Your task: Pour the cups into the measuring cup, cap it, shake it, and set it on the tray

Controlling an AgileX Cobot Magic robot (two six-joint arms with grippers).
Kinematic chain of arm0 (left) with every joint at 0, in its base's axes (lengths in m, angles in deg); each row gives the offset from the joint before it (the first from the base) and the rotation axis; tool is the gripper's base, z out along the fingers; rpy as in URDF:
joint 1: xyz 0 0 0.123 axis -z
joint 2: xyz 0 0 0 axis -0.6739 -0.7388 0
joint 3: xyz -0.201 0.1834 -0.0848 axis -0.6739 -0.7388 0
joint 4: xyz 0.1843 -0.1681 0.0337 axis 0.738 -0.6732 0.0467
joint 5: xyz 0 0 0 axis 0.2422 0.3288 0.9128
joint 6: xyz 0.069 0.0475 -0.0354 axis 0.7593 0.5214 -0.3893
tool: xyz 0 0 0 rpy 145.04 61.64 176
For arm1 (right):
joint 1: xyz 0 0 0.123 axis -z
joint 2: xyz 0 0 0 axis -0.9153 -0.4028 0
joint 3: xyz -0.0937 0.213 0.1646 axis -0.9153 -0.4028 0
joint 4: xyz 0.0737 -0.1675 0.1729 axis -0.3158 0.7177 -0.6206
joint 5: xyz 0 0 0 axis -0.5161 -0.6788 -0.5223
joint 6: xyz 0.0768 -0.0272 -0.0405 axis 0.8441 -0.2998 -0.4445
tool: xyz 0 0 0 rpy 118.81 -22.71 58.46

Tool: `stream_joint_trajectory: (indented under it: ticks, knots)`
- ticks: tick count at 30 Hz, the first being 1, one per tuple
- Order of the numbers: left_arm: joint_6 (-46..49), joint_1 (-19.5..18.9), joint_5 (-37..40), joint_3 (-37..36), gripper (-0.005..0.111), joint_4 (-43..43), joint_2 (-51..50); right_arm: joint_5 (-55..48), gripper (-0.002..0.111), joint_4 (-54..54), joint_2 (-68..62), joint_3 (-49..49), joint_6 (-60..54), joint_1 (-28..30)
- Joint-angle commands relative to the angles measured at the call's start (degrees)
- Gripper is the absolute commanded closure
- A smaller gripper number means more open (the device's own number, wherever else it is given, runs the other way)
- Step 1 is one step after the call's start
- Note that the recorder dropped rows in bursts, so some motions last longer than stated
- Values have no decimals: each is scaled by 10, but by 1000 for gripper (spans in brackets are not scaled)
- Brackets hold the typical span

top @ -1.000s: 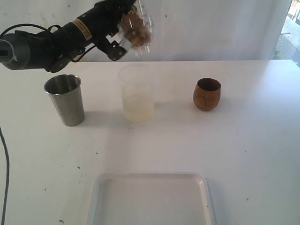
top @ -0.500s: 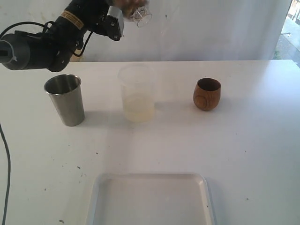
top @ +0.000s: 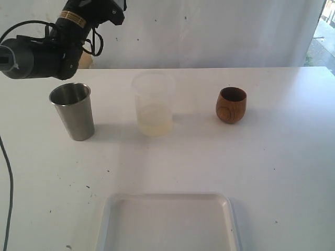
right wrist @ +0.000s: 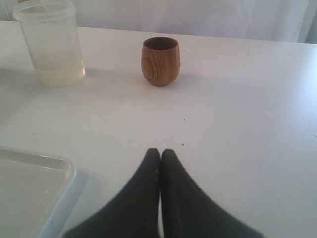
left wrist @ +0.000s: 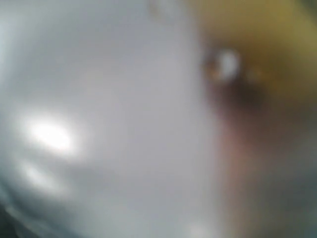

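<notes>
A clear cup [top: 153, 104] stands upright on the table [top: 272, 172], holding a shallow layer of pale liquid, with no cap that I can make out. From the right gripper [right wrist: 160, 152], whose fingers are pressed together on nothing, it lies well ahead and toward the robot's left. The wooden cup [top: 231, 105] sits almost straight ahead of those fingertips and nearer. The tray [top: 167, 195] lies close beside that gripper, on its left.

The left arm [top: 47, 49] is raised behind the steel tumbler [top: 73, 111]. The left gripper is out of frame and its own camera doesn't show the fingers clearly, so I cannot tell how far apart they are, but it is most likely clamped on the measuring cup.

The clear cup looks light and open-topped, so a nudge from either arm could tip it and spill the liquid. A descending left arm could also clip the tumbler. A badly seated cap would probably leak during shaking.
</notes>
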Motion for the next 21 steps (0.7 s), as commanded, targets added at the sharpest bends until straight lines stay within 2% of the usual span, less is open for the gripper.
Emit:
stream_joint_trajectory:
  ticks: [1, 5, 12, 14, 21]
  knots:
    - [-98, 1, -34, 2, 107, -34, 9, 0, 108, 2, 3, -3, -1, 3]
    - [-224, 1, -34, 2, 107, -55, 9, 0, 108, 2, 3, -3, -1, 3]
    - [-500, 1, -37, 2, 107, -55, 9, 0, 108, 2, 3, -3, -1, 3]
    - [-529, 1, -41, 2, 107, -45, 9, 0, 108, 2, 3, -3, -1, 3]
    - [-540, 1, -35, 2, 107, -28, 9, 0, 108, 2, 3, -3, -1, 3]
